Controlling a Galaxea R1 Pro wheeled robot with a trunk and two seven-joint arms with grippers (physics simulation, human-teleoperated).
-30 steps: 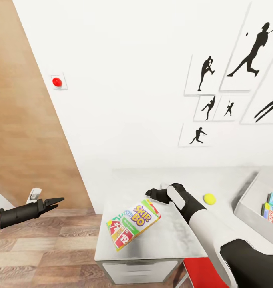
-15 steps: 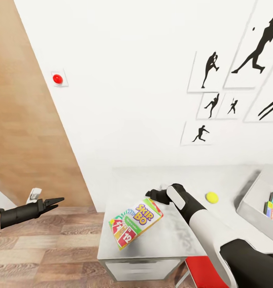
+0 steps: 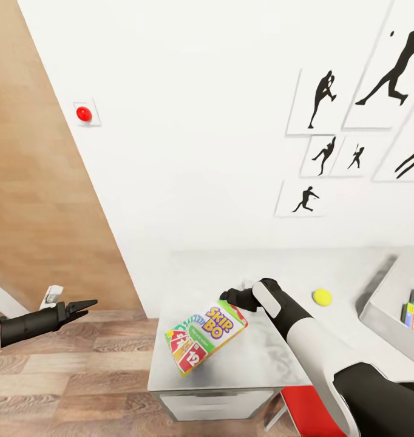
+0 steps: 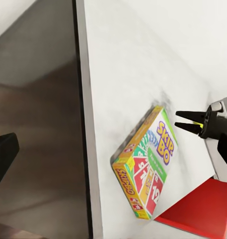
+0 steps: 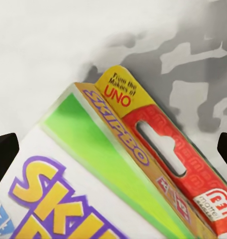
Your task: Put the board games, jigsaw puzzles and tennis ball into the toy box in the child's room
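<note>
My right arm reaches forward from the lower right over the light-grey table [image 3: 255,358], elbow bent, its black wrist turned left. The right pincer [image 3: 226,297] hovers right at the upper right corner of the Skip-Bo board game [image 3: 206,337]; in the left wrist view its two fingers stand a little apart, and in the right wrist view the dark tips sit at either side with the box's red hang tab between them, so I read it as open and gripping nothing. The box lies tilted on the near left part of the table, one corner close to the edge. My left arm is stretched out level over the wood floor [image 3: 67,382], well clear of the table, and the left pincer [image 3: 88,303] is open, tips well apart. Farther back the tennis ball [image 3: 322,297] rests on the table, and beyond it at the right edge the toy box [image 3: 383,309] holds colourful boxes. Compared with a second ago, both arms keep their pose; only the view has shifted slightly.
</note>
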